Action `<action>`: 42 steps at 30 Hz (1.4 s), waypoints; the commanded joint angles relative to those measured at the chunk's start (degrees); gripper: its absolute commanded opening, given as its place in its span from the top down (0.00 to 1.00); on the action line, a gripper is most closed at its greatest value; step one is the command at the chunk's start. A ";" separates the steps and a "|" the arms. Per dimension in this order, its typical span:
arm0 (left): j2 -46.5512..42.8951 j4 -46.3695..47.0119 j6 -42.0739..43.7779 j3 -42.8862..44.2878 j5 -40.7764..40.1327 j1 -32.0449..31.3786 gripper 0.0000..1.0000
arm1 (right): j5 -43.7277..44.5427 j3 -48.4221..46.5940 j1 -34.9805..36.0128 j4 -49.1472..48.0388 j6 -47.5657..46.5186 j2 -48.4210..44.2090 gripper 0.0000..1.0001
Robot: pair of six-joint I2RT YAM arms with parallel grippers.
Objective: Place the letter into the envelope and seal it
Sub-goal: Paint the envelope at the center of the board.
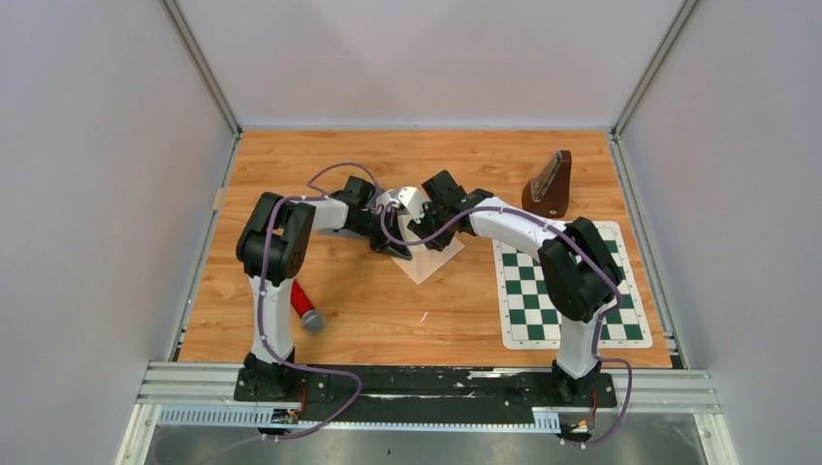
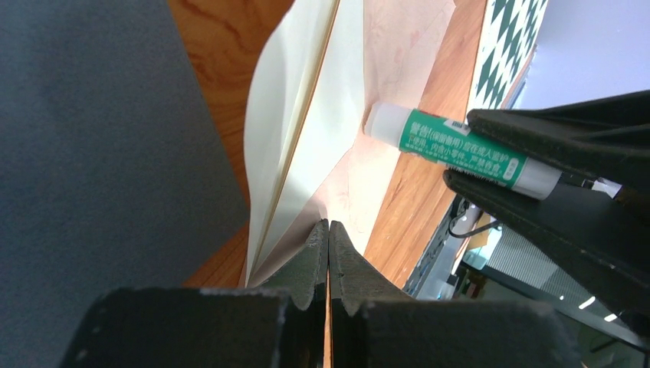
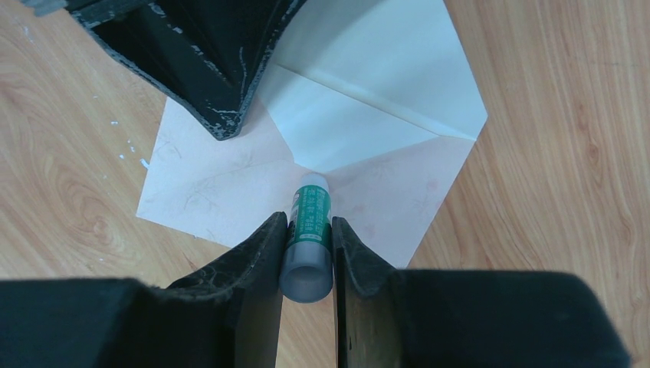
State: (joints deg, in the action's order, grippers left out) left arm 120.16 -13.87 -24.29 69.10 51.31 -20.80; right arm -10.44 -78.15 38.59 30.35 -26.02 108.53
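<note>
The envelope [image 1: 426, 254] is found near the middle of the counter [image 1: 388, 320], a little toward 12 o'clock. Its body is pressed down by the shut left end effector [image 2: 328, 226] and its flap lies open, so the inside is left bare. A green glue stick [image 3: 313, 203] is gripped by the right end effector [image 3: 308, 222], tip pointed to 12 o'clock at the fold, likely so glue can be rubbed on for sealing. The letter cannot be seen.
</note>
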 commanded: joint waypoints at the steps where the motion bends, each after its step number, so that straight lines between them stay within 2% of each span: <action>1: 3.79 -0.49 2.78 -0.87 -8.48 -0.87 1.00 | -4.35 0.68 2.40 8.48 1.13 0.72 1.00; 14: 3.81 -0.27 2.67 -0.99 -8.25 -0.82 1.00 | -4.02 -1.00 4.60 10.26 1.41 2.50 1.00; 26: 4.00 -0.35 2.67 -0.87 -8.16 -0.82 1.00 | 2.45 -0.43 1.44 9.56 -0.03 3.43 1.00; 42: 4.07 -0.40 2.67 -0.79 -8.15 -0.82 1.00 | 5.42 1.74 -0.47 9.73 -1.10 2.72 1.00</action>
State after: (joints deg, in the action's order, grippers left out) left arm 120.38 -13.72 -24.32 69.10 51.77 -20.67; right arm -10.07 -79.33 39.51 35.38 -25.74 108.68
